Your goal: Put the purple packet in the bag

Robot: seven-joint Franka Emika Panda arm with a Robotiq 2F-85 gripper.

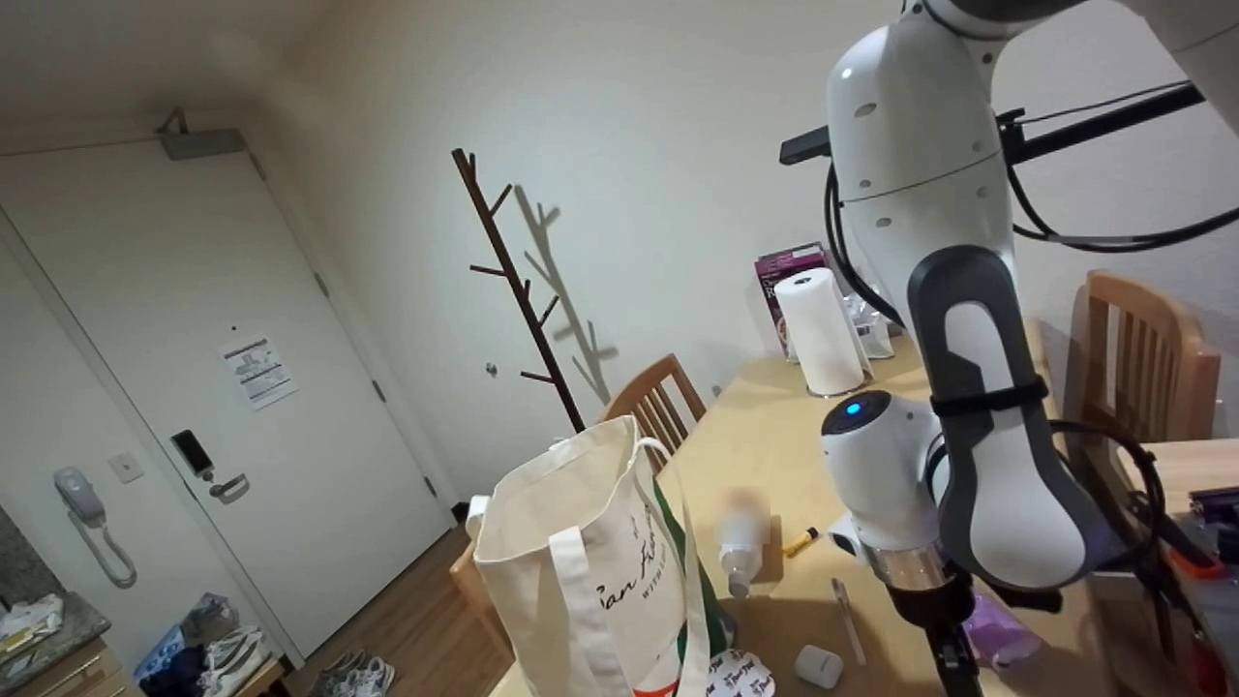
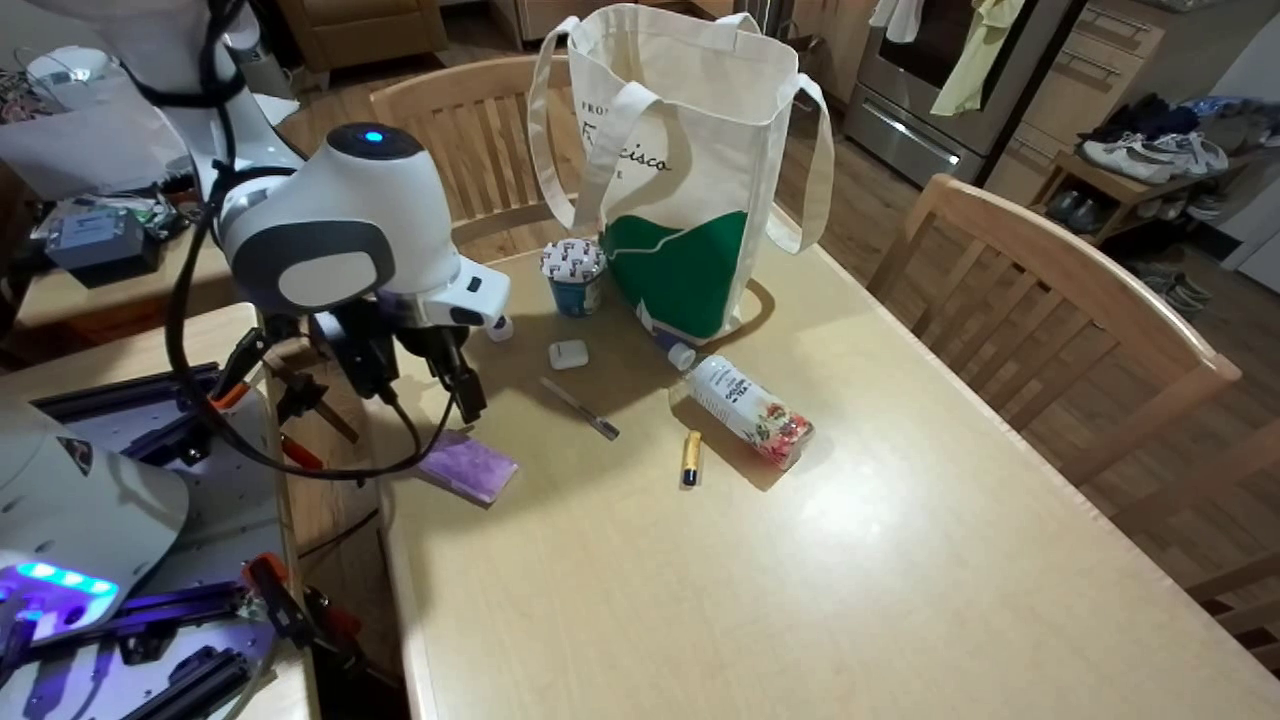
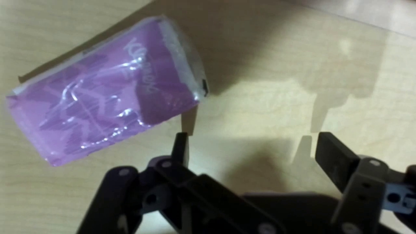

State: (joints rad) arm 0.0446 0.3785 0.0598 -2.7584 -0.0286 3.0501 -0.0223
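Observation:
The purple packet (image 3: 107, 94) lies flat on the table, filling the upper left of the wrist view. It also shows in both exterior views (image 1: 1002, 634) (image 2: 470, 467), partly covered by the gripper in one of them. My gripper (image 3: 252, 136) is open, with only bare table between its fingers. The packet is outside the fingers, beyond and left of the left fingertip. In an exterior view the gripper (image 2: 470, 400) points down just above the packet's near side. The cream-white bag (image 1: 600, 571) stands upright and open on the table; it also shows here (image 2: 700, 130).
A tea bottle (image 2: 750, 410), a yellow stick (image 2: 691, 460), a pen (image 2: 580, 408), a white case (image 2: 568, 354) and a cup (image 2: 575, 280) are on the table between packet and bag or beside them. A paper towel roll (image 1: 823, 334) stands farther back. Chairs (image 2: 1060, 330) surround the table.

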